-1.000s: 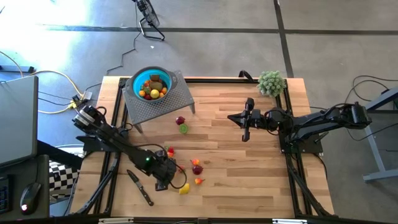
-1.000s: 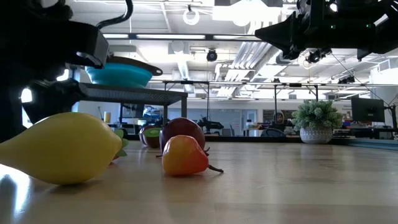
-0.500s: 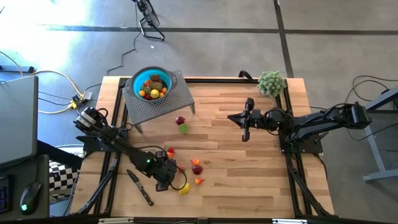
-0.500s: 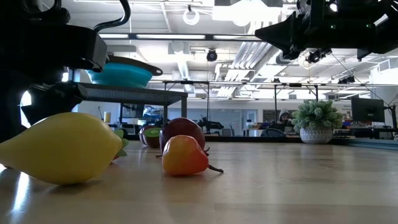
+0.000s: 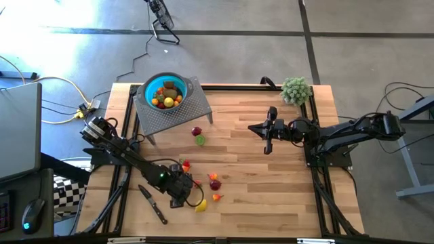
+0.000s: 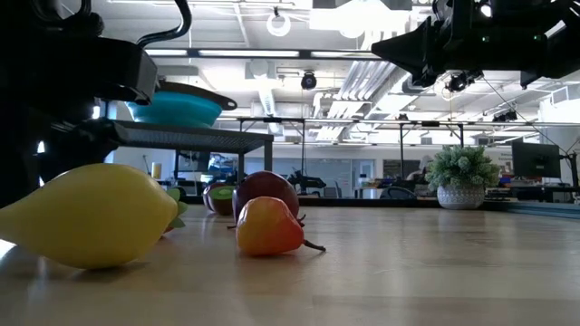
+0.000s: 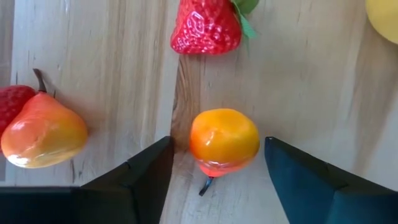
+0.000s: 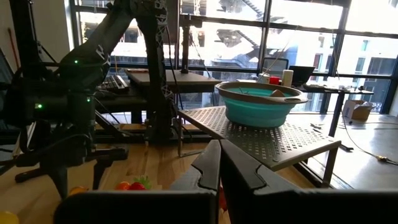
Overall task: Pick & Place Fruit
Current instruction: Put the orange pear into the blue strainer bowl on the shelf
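Left end effector (image 7: 214,163) is low over the table (image 5: 271,190) near its front-left, fingers (image 7: 146,171) apart on either side of a small orange fruit (image 7: 224,141); not clamped, gaps visible on both sides. The fruit is roundish with no clear long axis, and its dark stem points back toward the wrist. Just beyond it lies a strawberry (image 7: 206,26), leafy cap turned away from the end effector. To one side lies an orange-red pear (image 7: 43,135), long axis roughly up and down the view, stem end against another red fruit at the frame edge. A yellow lemon (image 5: 201,206) sits just beside the end effector, long axis level in the low view. A black-handled knife (image 5: 153,204) lies near the front-left edge. More fruit sits in the teal bowl (image 5: 152,89) on the perforated stand (image 5: 183,112) at back left. Right end effector (image 5: 268,146) is over mid-right, fingers together, holding nothing.
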### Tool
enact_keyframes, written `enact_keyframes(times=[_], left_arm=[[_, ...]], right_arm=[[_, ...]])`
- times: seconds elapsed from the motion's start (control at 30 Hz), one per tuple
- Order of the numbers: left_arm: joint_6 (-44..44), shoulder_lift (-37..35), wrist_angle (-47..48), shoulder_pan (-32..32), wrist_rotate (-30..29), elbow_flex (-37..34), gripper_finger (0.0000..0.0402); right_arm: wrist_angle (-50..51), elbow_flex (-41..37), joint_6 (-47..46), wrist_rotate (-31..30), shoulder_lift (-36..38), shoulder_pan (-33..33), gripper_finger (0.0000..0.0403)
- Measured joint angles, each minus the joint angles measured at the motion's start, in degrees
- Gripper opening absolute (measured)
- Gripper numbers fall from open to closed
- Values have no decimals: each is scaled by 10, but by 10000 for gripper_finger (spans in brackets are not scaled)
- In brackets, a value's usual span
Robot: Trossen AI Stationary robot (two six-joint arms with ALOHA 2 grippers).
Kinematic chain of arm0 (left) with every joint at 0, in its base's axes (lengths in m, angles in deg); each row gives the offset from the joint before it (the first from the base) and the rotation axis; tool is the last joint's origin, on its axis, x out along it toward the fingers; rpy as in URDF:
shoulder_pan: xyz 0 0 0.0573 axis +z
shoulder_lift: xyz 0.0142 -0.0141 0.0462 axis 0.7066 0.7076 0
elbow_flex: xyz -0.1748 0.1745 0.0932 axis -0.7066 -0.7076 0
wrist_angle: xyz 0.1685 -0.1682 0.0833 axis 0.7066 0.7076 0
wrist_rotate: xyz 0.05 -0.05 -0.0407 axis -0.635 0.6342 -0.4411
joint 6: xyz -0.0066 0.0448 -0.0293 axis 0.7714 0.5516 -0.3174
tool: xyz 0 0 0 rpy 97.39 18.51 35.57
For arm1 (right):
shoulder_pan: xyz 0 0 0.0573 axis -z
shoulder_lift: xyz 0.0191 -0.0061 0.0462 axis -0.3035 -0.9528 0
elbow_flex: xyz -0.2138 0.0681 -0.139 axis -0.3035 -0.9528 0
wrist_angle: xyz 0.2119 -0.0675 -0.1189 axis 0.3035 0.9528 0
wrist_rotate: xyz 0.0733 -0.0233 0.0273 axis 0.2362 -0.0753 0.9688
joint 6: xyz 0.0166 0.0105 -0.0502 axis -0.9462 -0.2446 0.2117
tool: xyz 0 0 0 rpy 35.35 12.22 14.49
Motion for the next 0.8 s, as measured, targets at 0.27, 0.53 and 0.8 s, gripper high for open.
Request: enact_keyframes(times=[0.27, 0.53, 0.8], left_arm=[[1, 0, -2, 0, 0, 0, 196], [1, 1, -4, 0, 0, 0, 168], [1, 1, -3, 0, 3, 0, 143]], right_arm=[[0, 0, 0, 0, 0, 0, 2], [0, 0, 0, 0, 0, 0, 2], [0, 0, 0, 0, 0, 0, 2]])
